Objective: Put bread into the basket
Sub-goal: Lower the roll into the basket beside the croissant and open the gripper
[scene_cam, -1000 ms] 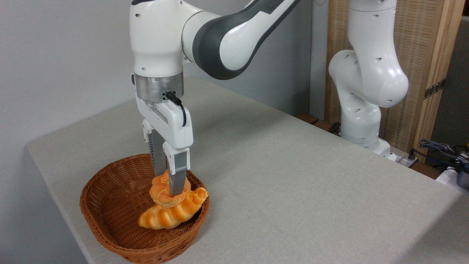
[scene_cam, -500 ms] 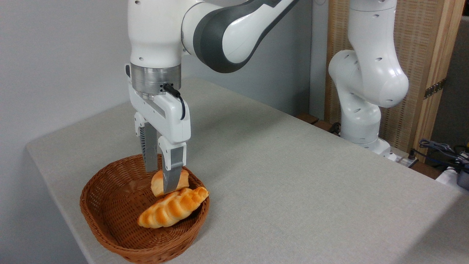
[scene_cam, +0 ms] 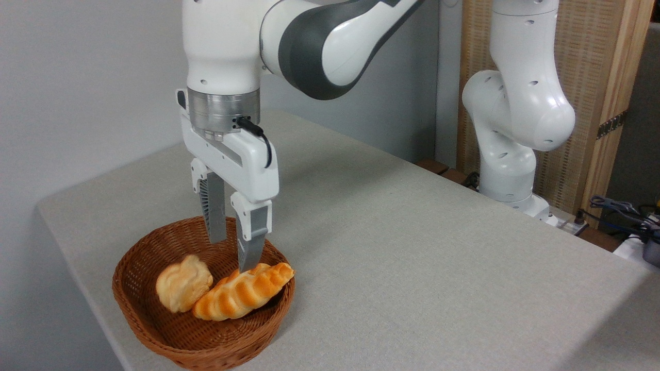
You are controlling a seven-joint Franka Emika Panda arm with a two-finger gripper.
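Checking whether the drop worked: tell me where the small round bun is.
The bun lies inside the wicker basket, left of centre, touching the braided loaf; the gripper hangs empty above.

Flat table with pale grey-beige, finely textured cloth-like surface (scene_cam: 412,247) carries one item directly: a round shallow basket of reddish-brown woven wicker (scene_cam: 149,322), seated near the table's front-left corner, close to both edges there.
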